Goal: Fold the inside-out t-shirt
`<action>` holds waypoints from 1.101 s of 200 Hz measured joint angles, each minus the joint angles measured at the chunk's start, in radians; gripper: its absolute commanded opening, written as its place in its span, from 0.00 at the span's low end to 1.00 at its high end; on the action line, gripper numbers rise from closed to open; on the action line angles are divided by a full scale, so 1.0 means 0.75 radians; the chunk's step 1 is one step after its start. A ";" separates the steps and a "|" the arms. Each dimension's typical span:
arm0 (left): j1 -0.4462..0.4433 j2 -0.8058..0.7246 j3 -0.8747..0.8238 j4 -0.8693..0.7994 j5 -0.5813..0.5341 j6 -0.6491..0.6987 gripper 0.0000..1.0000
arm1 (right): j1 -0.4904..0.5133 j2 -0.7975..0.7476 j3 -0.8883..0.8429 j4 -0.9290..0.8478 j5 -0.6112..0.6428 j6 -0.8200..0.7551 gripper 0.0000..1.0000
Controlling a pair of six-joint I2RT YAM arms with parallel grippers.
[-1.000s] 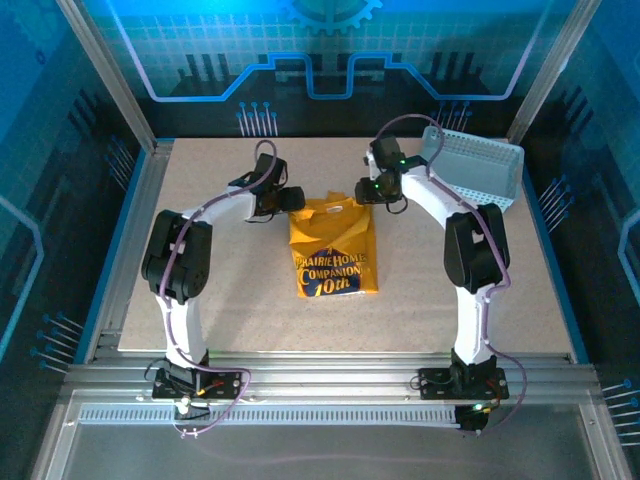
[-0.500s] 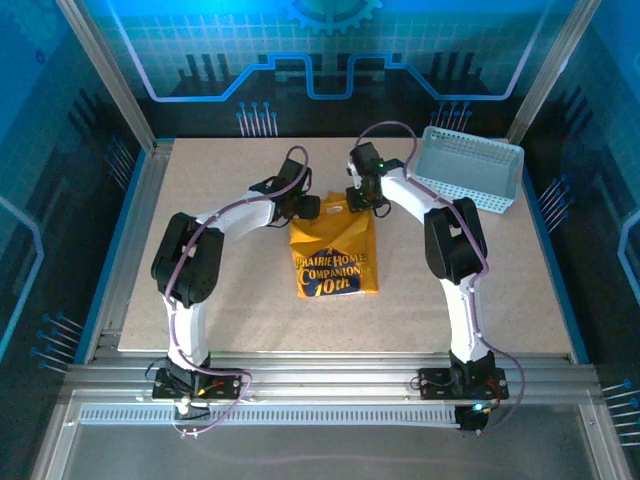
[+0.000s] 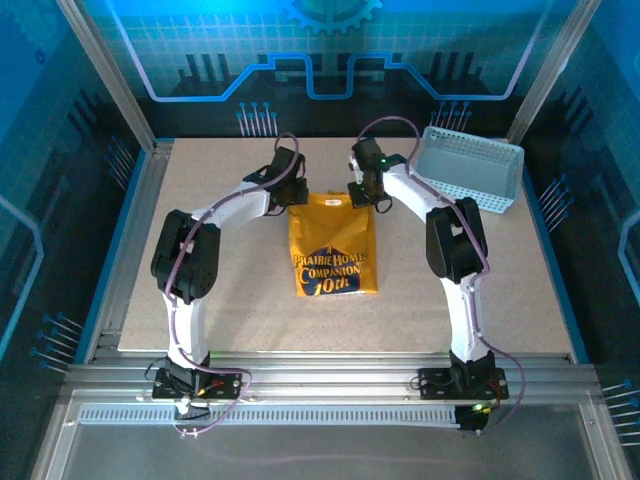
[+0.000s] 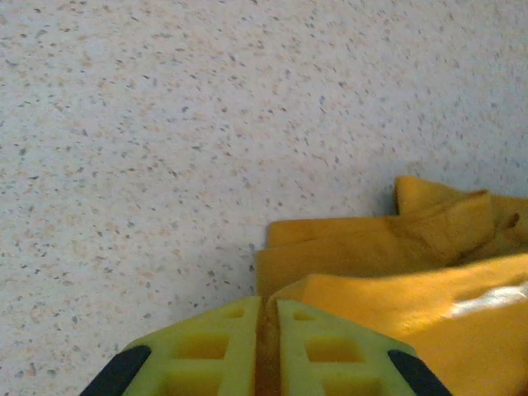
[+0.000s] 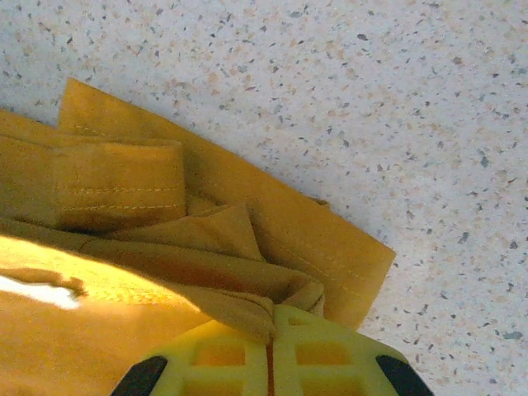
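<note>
1. Two grippers are pinched shut on the mustard t-shirt (image 3: 333, 250), which lies folded at the middle of the table (image 3: 210, 310), print upward.
2. The left gripper (image 4: 264, 318) clamps fabric at its far-left corner.
3. The right gripper (image 5: 271, 322) clamps a fold at its far-right corner.
4. The perforated basket (image 3: 468, 168) sits at the table's far-right corner.

2 white arms (image 3: 235, 203) with black joints, looping purple cables (image 3: 268, 162), and gridded yellow-green fingers (image 4: 206, 355) with black corners.
</note>
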 measured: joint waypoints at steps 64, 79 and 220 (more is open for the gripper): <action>0.080 0.141 0.092 -0.024 0.122 -0.105 0.26 | -0.067 0.000 0.060 -0.013 -0.086 0.030 0.11; 0.081 0.182 0.113 -0.039 0.141 -0.116 0.27 | -0.072 0.001 0.085 -0.032 -0.102 0.038 0.11; 0.122 0.026 -0.091 -0.092 0.200 -0.224 0.74 | -0.128 -0.014 -0.062 -0.002 -0.246 0.107 0.54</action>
